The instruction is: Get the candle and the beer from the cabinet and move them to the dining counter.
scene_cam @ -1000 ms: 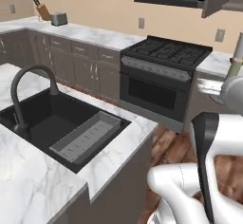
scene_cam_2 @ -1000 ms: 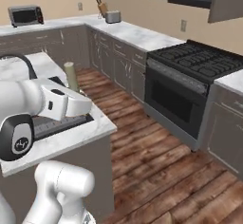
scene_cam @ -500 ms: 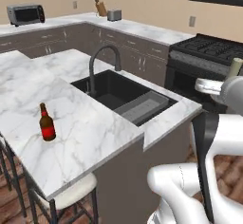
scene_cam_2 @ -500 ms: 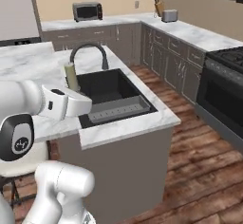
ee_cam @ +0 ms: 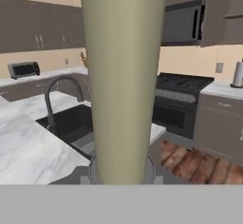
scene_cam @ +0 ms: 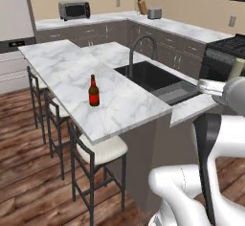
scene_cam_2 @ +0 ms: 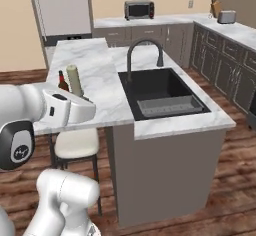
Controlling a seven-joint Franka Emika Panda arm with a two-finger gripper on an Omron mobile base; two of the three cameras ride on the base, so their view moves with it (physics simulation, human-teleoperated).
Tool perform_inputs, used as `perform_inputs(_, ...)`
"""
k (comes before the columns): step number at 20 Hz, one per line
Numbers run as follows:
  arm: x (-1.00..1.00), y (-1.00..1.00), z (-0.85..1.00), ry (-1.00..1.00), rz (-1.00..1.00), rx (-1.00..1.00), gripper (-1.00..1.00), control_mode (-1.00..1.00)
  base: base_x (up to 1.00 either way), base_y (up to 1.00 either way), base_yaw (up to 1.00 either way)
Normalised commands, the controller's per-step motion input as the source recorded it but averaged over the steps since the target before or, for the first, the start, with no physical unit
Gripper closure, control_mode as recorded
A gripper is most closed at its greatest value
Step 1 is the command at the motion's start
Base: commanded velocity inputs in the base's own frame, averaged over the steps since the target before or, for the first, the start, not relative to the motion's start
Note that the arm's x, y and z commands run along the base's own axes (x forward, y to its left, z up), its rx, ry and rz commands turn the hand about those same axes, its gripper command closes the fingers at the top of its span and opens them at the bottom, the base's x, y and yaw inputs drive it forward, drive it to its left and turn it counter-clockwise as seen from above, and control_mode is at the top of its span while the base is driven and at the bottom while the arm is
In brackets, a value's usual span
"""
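now you've swung the base right round: a second ago your cameras were looking at the stove, and here the dining counter (scene_cam: 62, 67) fills the left base view with its stools (scene_cam: 103, 151) tucked under the overhang. that's the camera moving, not the kitchen. the beer (scene_cam: 94, 91) is already standing upright on the marble, well in from the edge, so half the job looks done.

the candle (ee_cam: 123, 76) is with you. in the hand view it rises huge and pale straight up the middle, its round dark holder at the bottom. in the right base view you can see it poking up above the gripper (scene_cam_2: 86, 111), just in front of the bottle. the jaws are pinched in tight, and by the look of it they're clamped on the candle's base, holding it upright.

so what's left, i'd judge, is the set-down. you're beside the sink (scene_cam_2: 160, 92) end of the island, and the free marble near the beer is close. watch that bottle when you reach in; a nudge from the wrist could tip it.
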Motion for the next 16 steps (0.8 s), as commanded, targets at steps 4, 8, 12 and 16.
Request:
perform_inputs(4,0.00,0.00,0.00,0.00,0.00,0.00,1.00,1.00,-1.00,0.34,0.19)
perform_inputs(8,0.00,0.00,0.00,0.00,0.00,0.00,1.00,1.00,-0.92,0.51,0.07)
perform_inputs(12,0.00,0.00,0.00,0.00,0.00,0.00,1.00,1.00,-0.89,0.53,0.00)
perform_inputs(16,0.00,0.00,0.00,0.00,0.00,0.00,1.00,1.00,-0.73,0.70,0.07)
